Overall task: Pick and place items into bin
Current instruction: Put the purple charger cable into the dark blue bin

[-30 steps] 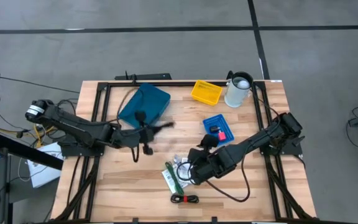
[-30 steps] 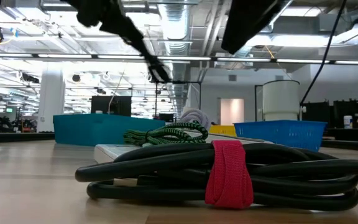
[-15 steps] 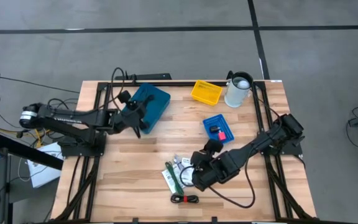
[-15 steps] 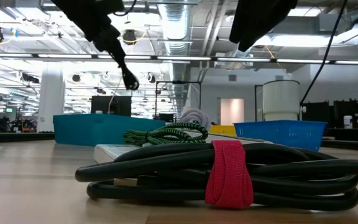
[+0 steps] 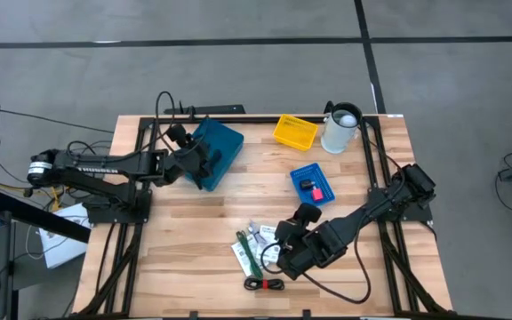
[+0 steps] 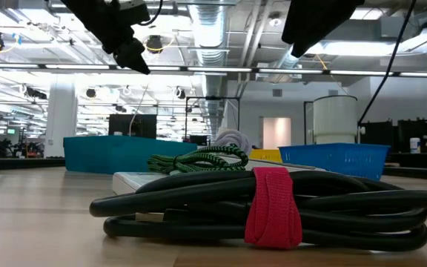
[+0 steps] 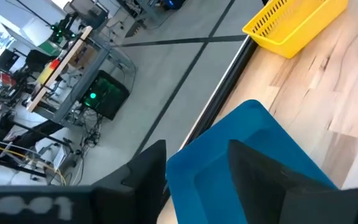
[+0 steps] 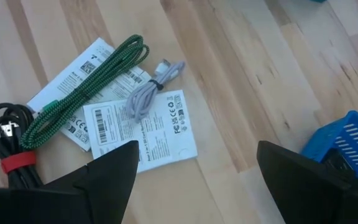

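My left gripper (image 5: 204, 164) hovers open over the teal bin (image 5: 210, 149); its wrist view shows the bin's blue corner (image 7: 253, 134) between the spread fingers, with nothing in them. My right gripper (image 8: 197, 180) stands open above the items near the table's front: white printed cards (image 8: 148, 134), a green braided cord (image 8: 86, 81) and a grey cord (image 8: 148, 90) lying on the cards, and a coiled black cord with a red strap (image 8: 8, 149). From the low camera, the black cord (image 6: 273, 208) lies on the wood in front of the green cord (image 6: 199, 158).
A yellow basket (image 5: 295, 132) and a white jug (image 5: 340, 129) stand at the far right. A small blue basket (image 5: 313, 184) holding a red and a black piece sits right of centre. Bare wood lies between the bin and the items.
My left gripper has carried a dangling black cord toward the far edge, over the teal bin, and has opened there; the cord no longer hangs below it. My right gripper has drifted a little toward the near edge, staying open above the items.
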`<state>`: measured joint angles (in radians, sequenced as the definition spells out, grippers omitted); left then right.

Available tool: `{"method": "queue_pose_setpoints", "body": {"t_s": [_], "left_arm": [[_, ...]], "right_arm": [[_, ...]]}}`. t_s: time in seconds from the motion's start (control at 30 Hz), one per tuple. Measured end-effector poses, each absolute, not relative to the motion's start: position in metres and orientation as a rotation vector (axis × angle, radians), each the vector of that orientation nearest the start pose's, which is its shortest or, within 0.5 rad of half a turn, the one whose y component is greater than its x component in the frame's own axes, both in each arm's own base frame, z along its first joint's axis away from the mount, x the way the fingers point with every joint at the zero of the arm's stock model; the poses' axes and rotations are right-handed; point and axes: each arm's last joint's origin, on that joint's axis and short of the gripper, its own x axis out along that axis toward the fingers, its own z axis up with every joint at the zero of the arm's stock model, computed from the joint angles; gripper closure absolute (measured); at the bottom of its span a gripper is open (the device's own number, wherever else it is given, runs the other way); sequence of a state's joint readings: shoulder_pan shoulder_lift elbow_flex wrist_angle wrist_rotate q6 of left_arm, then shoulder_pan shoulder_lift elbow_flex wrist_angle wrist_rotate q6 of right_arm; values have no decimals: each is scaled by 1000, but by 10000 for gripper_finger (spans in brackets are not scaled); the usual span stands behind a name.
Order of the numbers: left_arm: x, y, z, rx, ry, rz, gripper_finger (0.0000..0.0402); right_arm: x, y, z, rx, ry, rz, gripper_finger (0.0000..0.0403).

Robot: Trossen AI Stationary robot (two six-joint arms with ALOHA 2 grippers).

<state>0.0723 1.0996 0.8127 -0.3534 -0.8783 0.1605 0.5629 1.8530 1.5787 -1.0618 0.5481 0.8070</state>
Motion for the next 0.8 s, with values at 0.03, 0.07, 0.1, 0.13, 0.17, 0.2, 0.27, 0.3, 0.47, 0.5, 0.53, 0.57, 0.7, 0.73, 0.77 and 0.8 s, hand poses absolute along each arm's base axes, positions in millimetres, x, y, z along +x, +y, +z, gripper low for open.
{"method": "queue_pose_setpoints", "body": {"t_s": [0.03, 0.07, 0.1, 0.13, 0.17, 0.2, 0.27, 0.3, 0.47, 0.5, 0.53, 0.57, 0.7, 0.73, 0.77, 0.8], "left_arm": [[219, 38, 275, 394, 681, 872, 230], [219, 38, 275, 378, 673, 874, 226], [219, 38, 275, 362, 667, 870, 223], [219, 38, 275, 346, 665, 863, 221], [219, 38, 274, 329, 663, 855, 220], [219, 37, 274, 310, 662, 845, 219], [219, 37, 272, 270, 659, 823, 219], [219, 36, 272, 248, 658, 812, 219], [218, 34, 268, 146, 667, 756, 219], [218, 34, 267, 126, 673, 738, 219], [218, 33, 266, 109, 681, 717, 219], [218, 31, 265, 99, 690, 697, 219], [218, 24, 264, 93, 701, 646, 219], [218, 22, 264, 97, 699, 638, 219], [218, 20, 264, 100, 698, 631, 219], [218, 19, 264, 102, 697, 625, 219]], "right_arm": [[319, 183, 259, 17, 1024, -424, 83], [319, 183, 259, 16, 1024, -425, 83], [319, 183, 259, 16, 1024, -425, 83], [319, 183, 259, 17, 1024, -425, 83], [319, 183, 259, 17, 1023, -424, 83], [319, 183, 259, 17, 1023, -424, 83], [319, 183, 259, 16, 1024, -425, 83], [319, 183, 259, 16, 1024, -424, 83], [319, 184, 258, 30, 1029, -411, 83], [320, 185, 259, 40, 1027, -403, 83], [321, 186, 259, 52, 1021, -395, 83], [322, 187, 259, 66, 1013, -384, 83], [326, 192, 261, 90, 974, -336, 83], [327, 193, 261, 85, 968, -326, 83], [327, 193, 262, 81, 963, -318, 83], [328, 193, 262, 79, 961, -314, 83]]}}
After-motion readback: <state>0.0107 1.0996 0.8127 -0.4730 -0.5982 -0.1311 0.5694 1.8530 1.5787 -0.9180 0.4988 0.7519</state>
